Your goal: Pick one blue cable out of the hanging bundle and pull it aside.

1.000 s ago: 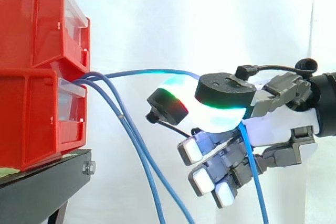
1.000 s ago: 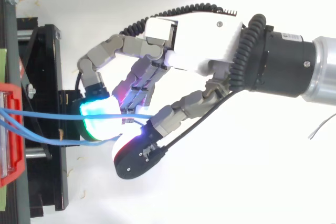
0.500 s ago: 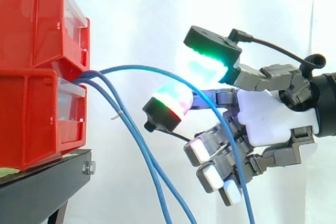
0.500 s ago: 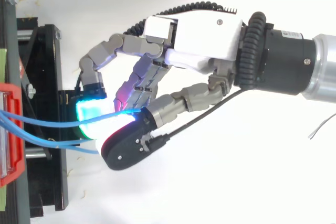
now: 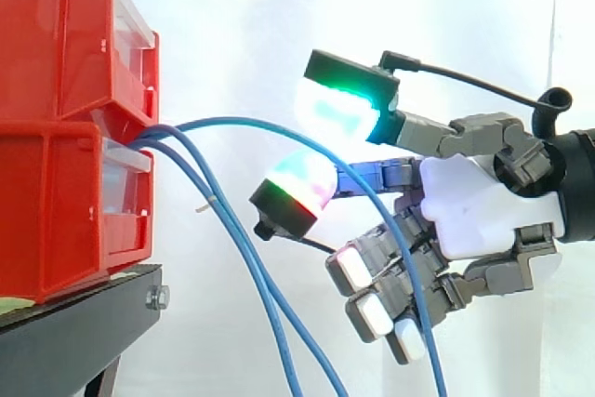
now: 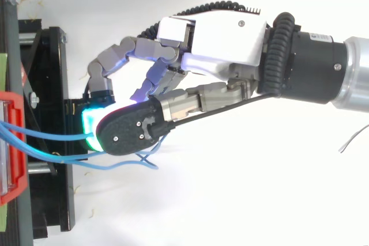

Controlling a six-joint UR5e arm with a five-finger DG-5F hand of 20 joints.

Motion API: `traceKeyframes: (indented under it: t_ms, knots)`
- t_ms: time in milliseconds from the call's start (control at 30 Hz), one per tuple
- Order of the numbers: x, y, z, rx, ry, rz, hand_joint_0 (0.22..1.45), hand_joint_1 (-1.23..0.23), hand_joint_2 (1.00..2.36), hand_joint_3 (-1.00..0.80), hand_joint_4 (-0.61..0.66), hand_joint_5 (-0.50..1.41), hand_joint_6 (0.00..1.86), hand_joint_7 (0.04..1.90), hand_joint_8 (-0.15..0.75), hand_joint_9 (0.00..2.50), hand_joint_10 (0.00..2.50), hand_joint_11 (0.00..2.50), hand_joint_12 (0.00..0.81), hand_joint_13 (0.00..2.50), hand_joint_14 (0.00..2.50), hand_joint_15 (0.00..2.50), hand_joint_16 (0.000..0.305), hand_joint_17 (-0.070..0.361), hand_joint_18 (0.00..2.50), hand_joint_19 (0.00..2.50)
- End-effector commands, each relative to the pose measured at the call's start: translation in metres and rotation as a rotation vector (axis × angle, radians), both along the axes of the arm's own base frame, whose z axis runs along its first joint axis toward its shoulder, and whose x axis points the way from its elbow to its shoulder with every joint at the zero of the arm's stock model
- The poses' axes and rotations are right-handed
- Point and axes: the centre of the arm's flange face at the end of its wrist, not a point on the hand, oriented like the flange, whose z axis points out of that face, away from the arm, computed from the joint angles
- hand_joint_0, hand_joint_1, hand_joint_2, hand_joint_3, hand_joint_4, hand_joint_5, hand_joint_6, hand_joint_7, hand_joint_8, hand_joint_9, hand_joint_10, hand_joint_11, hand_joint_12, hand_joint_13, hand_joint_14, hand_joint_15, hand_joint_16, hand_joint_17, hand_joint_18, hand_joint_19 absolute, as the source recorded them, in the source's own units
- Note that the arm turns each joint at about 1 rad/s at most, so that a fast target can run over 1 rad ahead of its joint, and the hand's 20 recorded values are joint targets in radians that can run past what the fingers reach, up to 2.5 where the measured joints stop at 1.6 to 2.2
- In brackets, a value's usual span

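1. Hand [image 5: 474, 216]: the two upper fingertips [image 5: 339, 111] are spread apart, one glowing green-cyan and raised, the other red-green just below it. The lower fingers are half curled, with white pads. Nothing is pinched.
2. Blue cable [image 5: 237, 121]: a thin, smooth round cord. It runs through the gap between the two upper pads, lies across the lower straight finger, then drops in front of the curled fingers. It is cut off at the bottom edge of the side view.
3. Beyond the fingertips the cable arcs up and back to the red bins [image 5: 56, 137]. There is open air between the pads and the bin fronts.
4. Two other blue cables [image 5: 246, 258] hang below and ahead of the hand, close together and clear of the fingers. They also run off the bottom edge.
5. The bins are glossy hard plastic, stacked two high, with clear label strips on their fronts. All the cables come out where the two bins meet, and the exact exit point is hidden.
6. The black stand [image 5: 74, 332] under the bins is matte and square-edged, with a bolt at its corner.
7. In the top view the hand's [image 6: 222, 36] dark thumb back covers the cable crossing. Blue strands [image 6: 52, 135] loop beneath it, and I cannot tell which strand is which.
8. A white curtain [image 5: 242, 25] hangs behind. There is open room above the hand and on its far side.
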Motion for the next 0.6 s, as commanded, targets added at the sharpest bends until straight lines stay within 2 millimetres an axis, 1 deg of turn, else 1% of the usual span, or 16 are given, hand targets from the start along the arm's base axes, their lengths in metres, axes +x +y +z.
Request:
traceKeyframes:
  t_ms: [0,67,100,233,367,400,467,533,567]
  knots:
    - [0.0,0.001,0.001,0.0,-0.001,0.001,0.54,-0.55,1.01,-0.4,-0.1,-0.11,0.79,1.16,0.3,1.0,0.02,0.68,0.413,0.98,0.02,0.65,0.05,0.113,0.88,0.72]
    - [0.0,-0.001,0.001,0.0,-0.002,-0.002,0.55,-0.58,1.01,-0.35,-0.09,-0.12,0.81,1.15,0.299,1.0,0.02,0.68,0.41,0.98,0.02,0.66,0.05,0.112,0.87,0.72]
    - [0.0,-0.001,0.004,-0.001,-0.005,-0.002,0.56,-0.61,1.01,-0.29,-0.08,-0.12,0.83,1.14,0.318,1.01,0.02,0.68,0.426,0.99,0.02,0.64,0.053,0.119,0.9,0.69]
    - [-0.002,-0.003,0.01,-0.001,-0.013,-0.004,0.56,-0.68,1.01,-0.18,-0.07,-0.13,0.86,1.13,0.334,1.0,0.02,0.69,0.449,1.02,0.02,0.63,0.058,0.131,0.96,0.64]
    - [-0.004,-0.005,0.012,-0.004,0.0,-0.004,0.58,-0.76,1.01,-0.08,-0.06,-0.13,0.89,1.14,0.33,0.99,0.02,0.7,0.442,1.01,0.02,0.63,0.058,0.131,0.96,0.62]
    - [-0.005,-0.005,0.013,-0.004,0.001,-0.004,0.59,-0.78,1.01,-0.03,-0.08,-0.13,0.91,1.12,0.324,0.98,0.02,0.7,0.439,1.01,0.02,0.63,0.058,0.13,0.96,0.62]
    - [-0.005,-0.005,0.013,-0.005,0.006,-0.006,0.59,-0.79,1.01,0.0,-0.11,-0.13,0.91,1.13,0.325,0.99,0.02,0.7,0.44,1.01,0.02,0.63,0.058,0.13,0.97,0.61]
    - [-0.005,-0.005,0.013,-0.005,0.006,-0.006,0.6,-0.8,1.01,0.02,-0.16,-0.13,0.92,1.17,0.32,0.99,0.02,0.7,0.437,1.01,0.02,0.63,0.058,0.13,0.97,0.6]
    - [-0.005,-0.005,0.013,-0.005,0.006,-0.006,0.62,-0.82,1.01,0.04,-0.22,-0.13,0.92,1.22,0.306,0.99,0.02,0.71,0.43,1.01,0.02,0.62,0.056,0.127,0.96,0.61]
